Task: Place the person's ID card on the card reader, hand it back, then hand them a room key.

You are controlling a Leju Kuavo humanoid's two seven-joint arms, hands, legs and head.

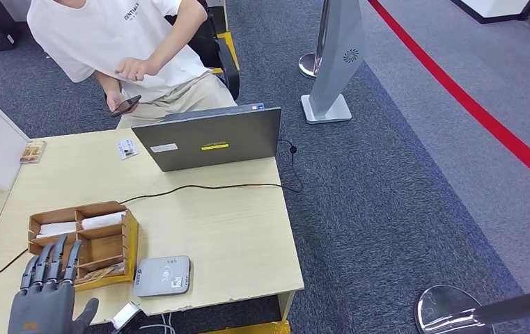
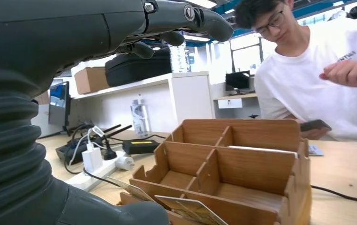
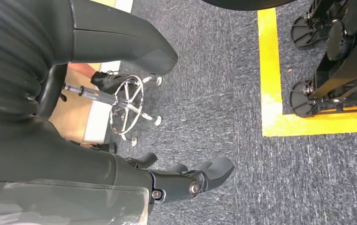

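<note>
Office floor w/ grey carpet, red stripe, light wood bench [image 1: 234,229] in front. ID card [image 1: 127,148] flat on far side of bench, just left of laptop [image 1: 209,139], near seated person [image 1: 129,42]; long axis roughly away from robot, slightly skewed. Small print on it, unreadable. Card reader [image 1: 164,275] grey, flat, at near edge, touching or just beside wooden organizer [image 1: 84,240]; small logo on top, too small to read.

Key relation: card well apart from left robot hand [image 1: 47,292], straight ahead and a bit right, across the organizer. Left robot hand nearer by far; hovers at near-left corner over organizer's front edge, fingers [image 1: 53,261] spread and straight, holding nothing. Left wrist view: fingers [image 2: 186,18] extended above organizer [image 2: 232,159], cards [image 2: 186,208] standing in the front slot, white ones in the back slots — prob. room keys. Right robot hand [image 3: 186,180] hangs beside body over carpet, fingers loosely curled, empty, not closed tight.

Judgement: nothing done yet; reach must clear organizer, go forward to card, then bring it back to reader.

Writing: person's white shirt reads "ESSENTIALS" in part; yellow sticker and white label on laptop lid, illegible. Person holds phone [image 1: 124,106], looks down.
</note>
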